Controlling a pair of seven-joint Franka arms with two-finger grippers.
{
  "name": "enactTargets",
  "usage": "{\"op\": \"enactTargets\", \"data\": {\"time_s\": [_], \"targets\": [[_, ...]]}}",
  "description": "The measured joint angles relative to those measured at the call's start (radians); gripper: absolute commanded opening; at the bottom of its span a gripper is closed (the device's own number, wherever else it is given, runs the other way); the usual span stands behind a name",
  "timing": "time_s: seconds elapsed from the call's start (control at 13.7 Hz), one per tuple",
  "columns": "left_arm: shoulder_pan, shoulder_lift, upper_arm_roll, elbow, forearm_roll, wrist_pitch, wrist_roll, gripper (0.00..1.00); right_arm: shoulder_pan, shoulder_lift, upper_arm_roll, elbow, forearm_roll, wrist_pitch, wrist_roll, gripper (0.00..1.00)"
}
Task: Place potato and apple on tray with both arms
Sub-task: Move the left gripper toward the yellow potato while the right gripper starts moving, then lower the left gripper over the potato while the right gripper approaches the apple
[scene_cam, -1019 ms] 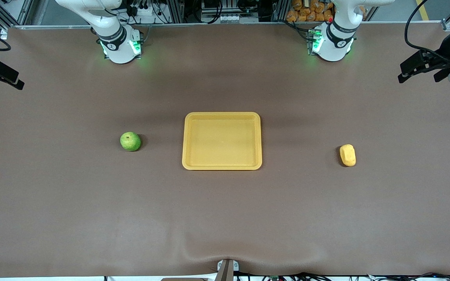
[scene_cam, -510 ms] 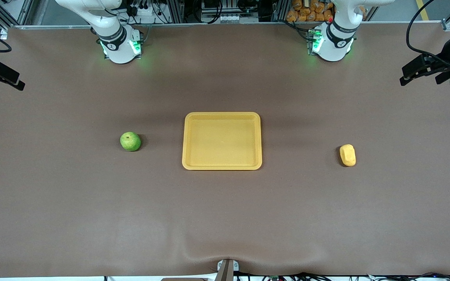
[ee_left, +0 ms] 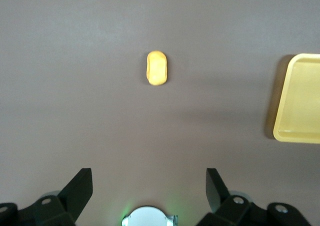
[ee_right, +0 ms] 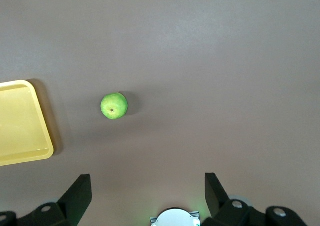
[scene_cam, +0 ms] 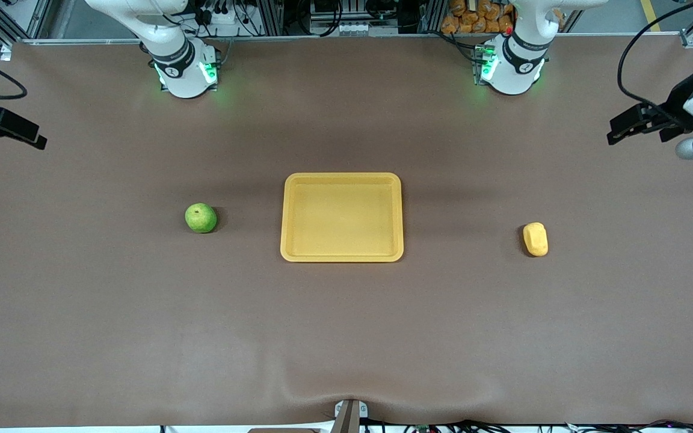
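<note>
The yellow-orange tray [scene_cam: 341, 257] lies flat mid-table with nothing on it. The green apple [scene_cam: 201, 218] sits on the cloth toward the right arm's end; it also shows in the right wrist view [ee_right: 114, 105], beside the tray's edge [ee_right: 22, 156]. The potato [scene_cam: 535, 239] lies toward the left arm's end and shows in the left wrist view [ee_left: 156, 68], with the tray's edge [ee_left: 295, 136] off to one side. My left gripper [scene_cam: 635, 129] [ee_left: 149, 186] is open and empty, up over the left arm's end. My right gripper [scene_cam: 12, 133] [ee_right: 147, 188] is open and empty, up over the right arm's end.
Both arm bases, the right arm's [scene_cam: 187, 75] and the left arm's [scene_cam: 510, 71], glow green at the table's edge farthest from the front camera. A small metal bracket [scene_cam: 349, 415] sits at the nearest edge, where the brown cloth wrinkles. Bare cloth lies between each item and the tray.
Both grippers have shifted a little in from the table's ends and lower in the front view. The apple, potato and tray have not moved.
</note>
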Motion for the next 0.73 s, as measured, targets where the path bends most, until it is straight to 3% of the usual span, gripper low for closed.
{"op": "enactTargets", "data": {"time_s": [0.73], "targets": [[0.0, 0.027, 0.0, -0.296, 0.066, 0.432, 0.0, 1.0, -0.002, 0.12, -0.005, -0.002, -0.004, -0.001, 0.0, 1.0]]}}
